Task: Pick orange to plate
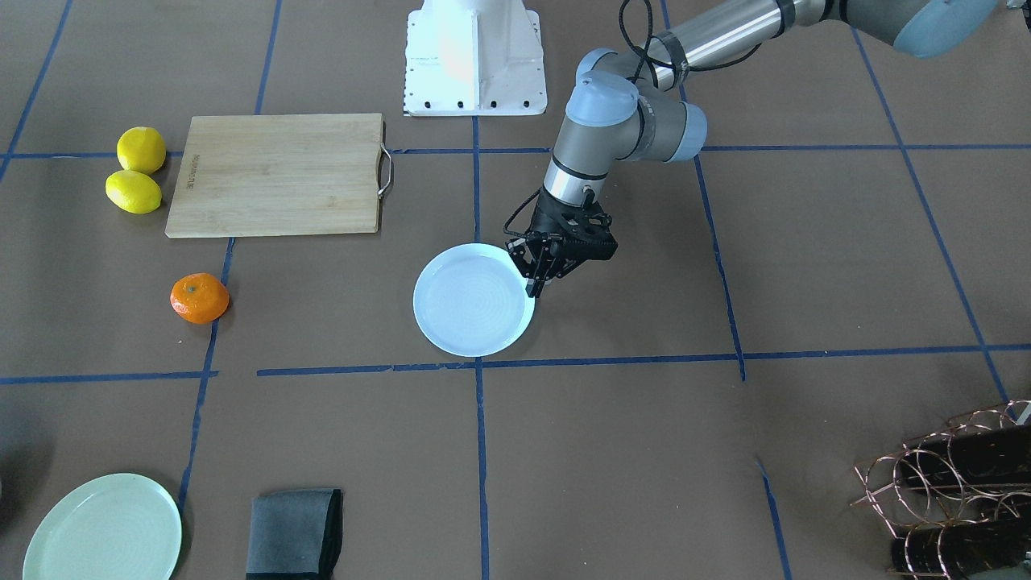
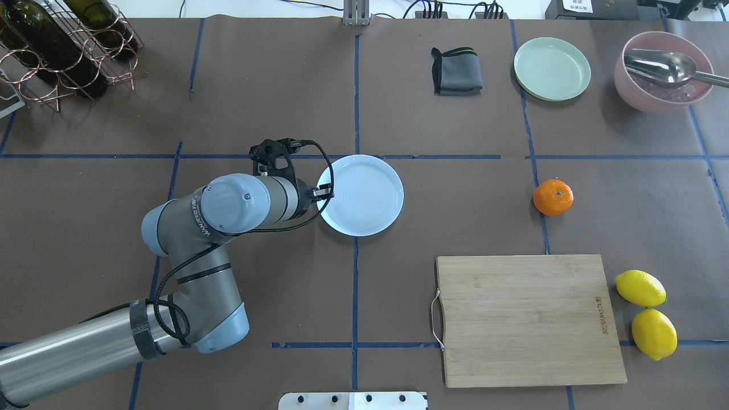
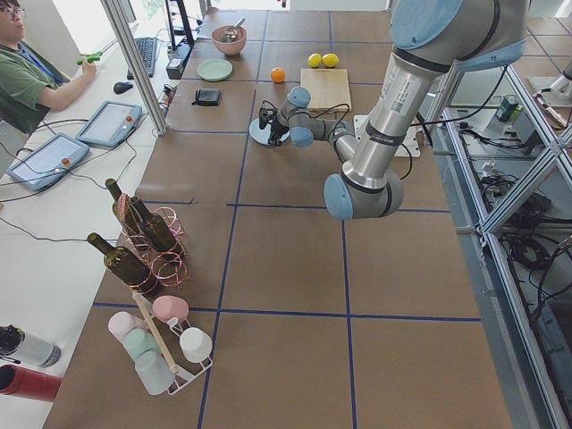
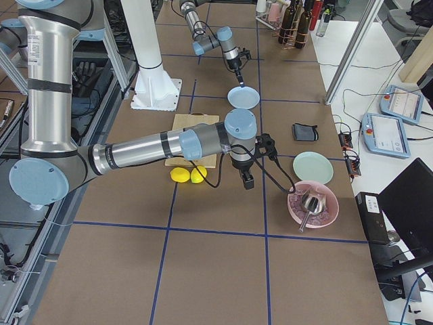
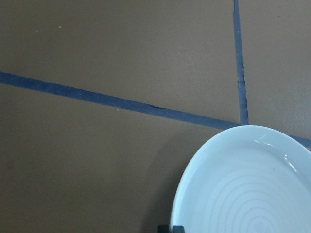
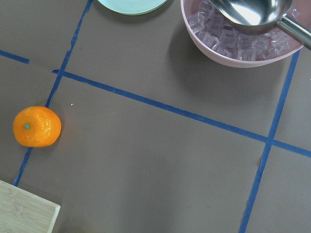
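Note:
The orange point(image 2: 553, 197) lies alone on the brown table, well to the right of the plate, and appears at the left edge of the right wrist view point(image 6: 36, 127). The pale bluish-white plate point(image 2: 364, 193) rests flat near the table's middle. My left gripper point(image 1: 534, 287) sits at the plate's left rim point(image 5: 194, 184), its fingers drawn together over the edge, starting to open at the rim. My right gripper point(image 4: 248, 179) hangs above the table near the pink bowl. It shows only in the right side view, so I cannot tell whether it is open or shut.
A wooden cutting board point(image 2: 529, 319) lies near the robot, with two yellow lemons point(image 2: 646, 313) beside it. A pale green plate point(image 2: 552, 68), a folded grey cloth point(image 2: 457, 70) and a pink bowl with a ladle point(image 2: 660, 71) line the far edge. A wine rack point(image 2: 57, 45) stands far left.

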Robot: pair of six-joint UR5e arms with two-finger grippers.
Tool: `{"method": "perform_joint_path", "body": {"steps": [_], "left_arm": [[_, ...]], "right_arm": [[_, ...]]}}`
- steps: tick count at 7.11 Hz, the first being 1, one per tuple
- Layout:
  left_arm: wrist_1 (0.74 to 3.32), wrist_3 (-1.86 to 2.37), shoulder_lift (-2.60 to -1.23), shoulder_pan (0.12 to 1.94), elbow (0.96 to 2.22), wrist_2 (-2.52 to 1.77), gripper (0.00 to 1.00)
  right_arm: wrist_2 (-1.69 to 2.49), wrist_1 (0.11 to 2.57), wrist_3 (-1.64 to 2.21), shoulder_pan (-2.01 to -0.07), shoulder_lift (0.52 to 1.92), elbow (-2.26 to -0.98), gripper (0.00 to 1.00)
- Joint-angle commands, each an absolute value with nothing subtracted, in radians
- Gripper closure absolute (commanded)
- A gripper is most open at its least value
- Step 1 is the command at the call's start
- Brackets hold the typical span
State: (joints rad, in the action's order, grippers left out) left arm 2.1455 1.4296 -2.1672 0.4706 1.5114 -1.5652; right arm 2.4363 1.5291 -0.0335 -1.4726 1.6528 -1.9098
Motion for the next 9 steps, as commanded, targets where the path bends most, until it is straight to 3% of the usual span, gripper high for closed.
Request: {"method": "perform_joint_path", "body": {"steps": [1,4,5,6,9], "left_arm": [[2.113,1.287,-2.158,0.530,1.548,-1.624,0.00],[1.747,0.826,-1.955,0.801,1.905,-1.877,0.00],[1.655,0.628,-1.907,0.948,1.948,-1.952,0.00],[1.620,0.512,-1.834,1.121,1.938,-2.092,0.00],[1.618,0.126,-1.604,1.413,1.841,-2.210,0.00]], "right_arm": [[2.436,1.520,-0.034,-1.473,1.651,-1.924,0.00],[2.428,1.478,-0.037,-1.444,1.620,-1.937,0.00],[2.413,1.482,-0.035,-1.407,1.555,-1.930,0.00],[2.405,1.482,-0.035,-1.373,1.546,-1.928,0.00],[2.405,1.474,0.142,-1.277,1.493,-1.931,0.00]]}}
